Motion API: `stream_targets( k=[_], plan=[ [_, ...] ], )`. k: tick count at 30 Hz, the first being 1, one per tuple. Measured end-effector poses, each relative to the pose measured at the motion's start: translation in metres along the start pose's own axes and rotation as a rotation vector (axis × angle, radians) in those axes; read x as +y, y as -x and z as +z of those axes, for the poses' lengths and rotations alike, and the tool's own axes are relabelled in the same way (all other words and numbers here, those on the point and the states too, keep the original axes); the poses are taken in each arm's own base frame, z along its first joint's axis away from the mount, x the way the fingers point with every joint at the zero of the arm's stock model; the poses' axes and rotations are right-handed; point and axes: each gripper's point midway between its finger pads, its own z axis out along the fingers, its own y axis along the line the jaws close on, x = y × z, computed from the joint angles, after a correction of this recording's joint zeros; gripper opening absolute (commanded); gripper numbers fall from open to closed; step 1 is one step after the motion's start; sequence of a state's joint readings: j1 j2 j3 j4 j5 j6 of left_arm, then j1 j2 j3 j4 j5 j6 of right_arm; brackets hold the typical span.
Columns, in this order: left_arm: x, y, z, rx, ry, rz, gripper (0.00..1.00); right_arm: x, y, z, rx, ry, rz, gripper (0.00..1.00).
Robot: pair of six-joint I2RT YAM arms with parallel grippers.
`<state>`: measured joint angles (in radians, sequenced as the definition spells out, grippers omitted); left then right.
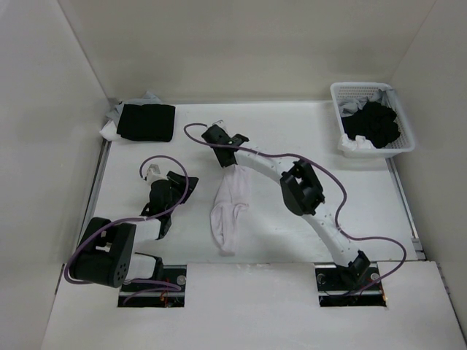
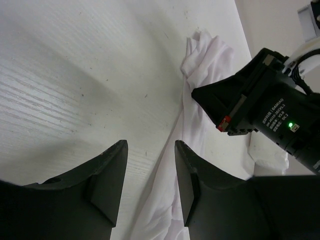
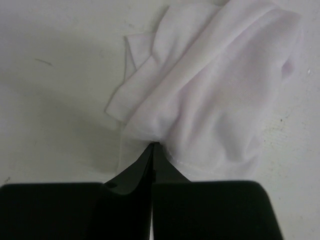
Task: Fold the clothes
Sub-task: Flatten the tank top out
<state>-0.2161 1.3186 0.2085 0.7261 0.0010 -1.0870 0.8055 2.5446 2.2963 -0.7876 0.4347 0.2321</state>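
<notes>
The white garment (image 1: pixel 230 208) (image 3: pixel 215 85) lies near the middle of the worktop (image 1: pixel 292 124), between the two arms. It is bunched into a long, narrow shape that runs from the far end, under the right wrist, back toward the near edge, where it ends in a rounded fold. The cloth is creased and doubled over itself, not spread flat.

In the right wrist view we see the right tool (image 3: pixel 152 146) with its fingers pressed together. They pinch the edge of the garment at its far end, and the cloth fans out from that pinch in soft folds. From above, the right arm (image 1: pixel 303 189) reaches in from its base at the near right and bends across to the top of the garment.

The left tool (image 2: pixel 150 145) is partly open, with a clear gap between its two fingers and nothing held in it. We see it above the bare worktop, just to the left of the garment (image 2: pixel 207 60), whose side edge runs past beyond the fingertips. A black joint of the right arm, with a small green light, shows on the right of that view.

At the far left corner a folded black garment (image 1: pixel 146 122) rests on a pale cloth. At the far right a white basket (image 1: pixel 365 85) holds black clothes (image 1: pixel 372 122) and some white cloth.
</notes>
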Motion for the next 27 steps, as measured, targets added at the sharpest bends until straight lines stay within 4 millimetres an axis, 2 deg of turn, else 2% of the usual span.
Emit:
stream_targets(
  k=[2, 4, 10, 12, 14, 18, 20, 22, 25, 27],
  plan=[
    [-0.001, 0.000, 0.000, 0.000, -0.003, -0.002, 0.41, -0.007, 0.001, -0.003, -0.035, -0.005, 0.022, 0.00],
    [-0.001, 0.000, 0.000, 0.002, -0.005, -0.002, 0.41, -0.019, 0.001, -0.016, -0.048, -0.010, 0.037, 0.00],
    [-0.002, -0.001, 0.000, 0.004, -0.006, -0.001, 0.41, -0.064, 0.068, -0.060, -0.239, -0.004, 0.176, 0.00],
    [-0.001, -0.001, 0.000, 0.005, -0.005, -0.001, 0.41, -0.076, 0.076, -0.071, -0.278, -0.005, 0.208, 0.00],
    [0.000, -0.003, 0.000, 0.009, -0.001, -0.001, 0.41, -0.079, 0.077, -0.076, -0.292, -0.003, 0.223, 0.06],
    [0.000, -0.007, 0.000, 0.020, 0.000, 0.003, 0.41, -0.066, 0.069, -0.066, -0.271, 0.029, 0.233, 0.44],
    [0.000, -0.008, 0.000, 0.024, -0.002, 0.005, 0.41, -0.060, 0.061, -0.056, -0.246, 0.041, 0.228, 0.51],
    [-0.001, -0.009, 0.000, 0.025, -0.003, 0.005, 0.41, -0.055, 0.051, -0.043, -0.214, 0.038, 0.228, 0.53],
    [-0.001, -0.011, 0.000, 0.030, -0.005, 0.007, 0.41, -0.053, 0.034, -0.026, -0.163, 0.024, 0.226, 0.53],
    [-0.002, -0.012, 0.000, 0.035, -0.006, 0.010, 0.41, -0.054, 0.026, -0.017, -0.129, 0.017, 0.231, 0.49]
  ],
)
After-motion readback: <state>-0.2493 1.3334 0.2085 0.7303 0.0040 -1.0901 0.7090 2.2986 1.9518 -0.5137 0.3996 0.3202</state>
